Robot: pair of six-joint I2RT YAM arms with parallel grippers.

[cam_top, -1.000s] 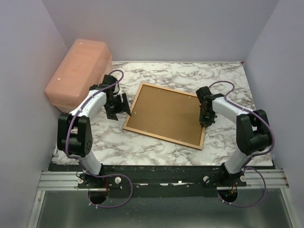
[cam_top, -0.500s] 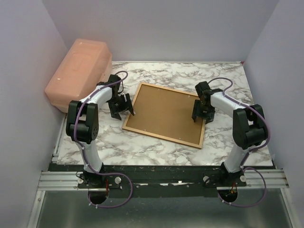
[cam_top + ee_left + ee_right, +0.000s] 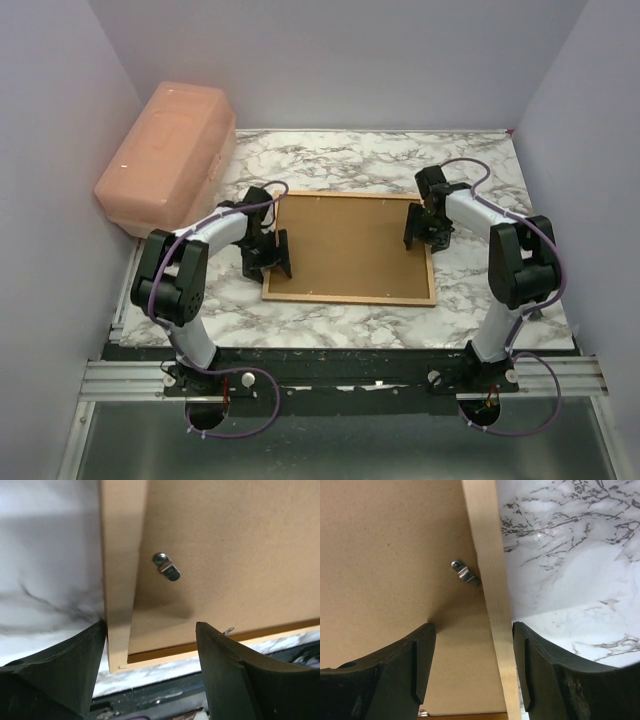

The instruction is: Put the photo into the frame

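The frame (image 3: 350, 298) lies back side up, square to the table's near edge, with a plain brown backing board (image 3: 350, 245) filling it. The photo is hidden. My left gripper (image 3: 270, 262) is open over the frame's near-left corner. In the left wrist view its fingers (image 3: 65, 670) straddle the left rail (image 3: 120, 580), the outer finger against the rail's outside. My right gripper (image 3: 420, 232) is open over the right rail (image 3: 490, 580), one finger on each side. A small metal clip (image 3: 465, 573) sits on the board beside that rail, and another clip (image 3: 167, 567) by the left rail.
A pink plastic box (image 3: 165, 155) stands at the far left, partly off the marble table (image 3: 330, 160), close behind my left arm. Grey walls close in the left, right and back sides.
The frame has swung from skewed to square with the table edge. My left gripper moved nearer and right onto its near-left corner. My right gripper's jaws have spread apart over the right rail.
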